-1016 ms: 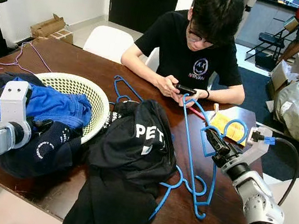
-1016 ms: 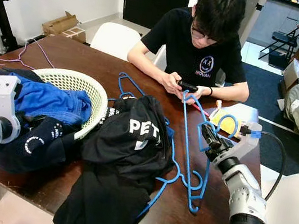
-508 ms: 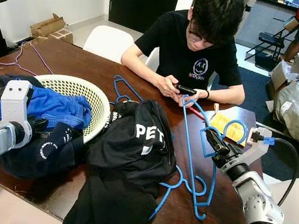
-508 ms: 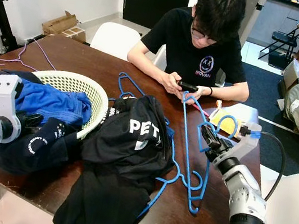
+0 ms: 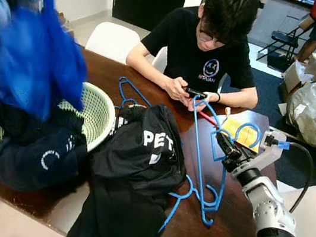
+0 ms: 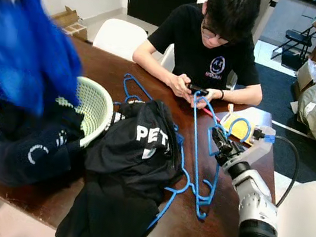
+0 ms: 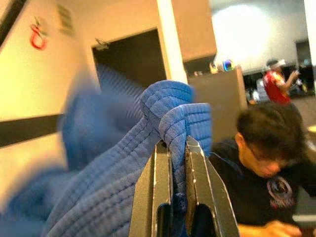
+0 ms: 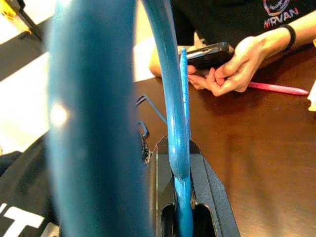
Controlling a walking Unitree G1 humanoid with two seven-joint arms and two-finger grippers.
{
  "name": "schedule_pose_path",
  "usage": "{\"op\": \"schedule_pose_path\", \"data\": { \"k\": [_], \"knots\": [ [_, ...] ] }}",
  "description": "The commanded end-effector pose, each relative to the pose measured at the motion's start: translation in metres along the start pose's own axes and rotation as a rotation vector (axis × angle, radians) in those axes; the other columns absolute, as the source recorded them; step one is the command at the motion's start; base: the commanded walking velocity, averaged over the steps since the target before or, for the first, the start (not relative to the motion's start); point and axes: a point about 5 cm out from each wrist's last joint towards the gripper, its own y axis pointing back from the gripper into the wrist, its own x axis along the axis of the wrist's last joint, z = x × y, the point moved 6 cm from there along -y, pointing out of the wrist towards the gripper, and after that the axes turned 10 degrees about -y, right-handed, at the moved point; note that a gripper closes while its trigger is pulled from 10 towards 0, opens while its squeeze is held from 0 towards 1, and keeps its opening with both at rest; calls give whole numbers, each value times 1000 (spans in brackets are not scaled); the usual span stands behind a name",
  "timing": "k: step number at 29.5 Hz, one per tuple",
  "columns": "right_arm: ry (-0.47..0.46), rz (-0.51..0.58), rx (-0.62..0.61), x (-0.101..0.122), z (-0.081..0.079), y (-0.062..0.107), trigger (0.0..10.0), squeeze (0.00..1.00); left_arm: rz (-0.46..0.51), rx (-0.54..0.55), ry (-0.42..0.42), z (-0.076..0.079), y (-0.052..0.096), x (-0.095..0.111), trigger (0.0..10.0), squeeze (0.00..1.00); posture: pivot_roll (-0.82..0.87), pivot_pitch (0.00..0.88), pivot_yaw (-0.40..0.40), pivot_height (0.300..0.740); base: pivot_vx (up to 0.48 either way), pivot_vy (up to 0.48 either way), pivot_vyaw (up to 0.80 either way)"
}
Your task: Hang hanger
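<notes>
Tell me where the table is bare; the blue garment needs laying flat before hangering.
Bare wood lies along the far table edge, between the basket and the person's hands, and at the near right corner beside the right hand. The middle is crowded: black shirt, blue hangers, yellow paper. The left hand holds the blue garment aloft.

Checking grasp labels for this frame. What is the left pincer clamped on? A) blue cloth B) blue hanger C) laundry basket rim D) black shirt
A: in the left wrist view the left pincer is shut on a fold of the blue cloth, which hangs lifted above the basket; the blue hanger is in the right pincer.
</notes>
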Motion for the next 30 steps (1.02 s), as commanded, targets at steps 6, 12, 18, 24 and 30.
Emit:
{"op": "schedule_pose_path", "data": {
  "k": [6, 12, 18, 24, 30],
  "knots": [
    [-81, 105, 5, 12, -2, 0, 10000, 0, 138, -238, 66, 60, -9, 29, 0, 0, 85, 0, -39, 740, 0, 0, -133],
    [-83, 130, 44, 15, -16, -6, 10000, 0, 154, -269, 113, 69, -12, 30, 0, 0, 87, 0, -30, 740, 0, 0, -800],
    [-74, 128, 65, 15, -22, -11, 10000, 0, 153, -227, 112, 63, -13, 27, 78, 0, 92, 0, -38, 740, 0, 0, -800],
    [-54, 104, 80, 11, -26, -15, 10000, 0, 108, -271, 99, 70, -8, 17, 7608, 0, 96, 0, -42, 740, 0, 0, -217],
    [-26, 73, 93, 7, -29, -15, 10000, 0, -79, -357, -68, 75, 15, -23, 10000, 0, 101, 0, -46, 740, 0, 0, 0]
  ]
}}
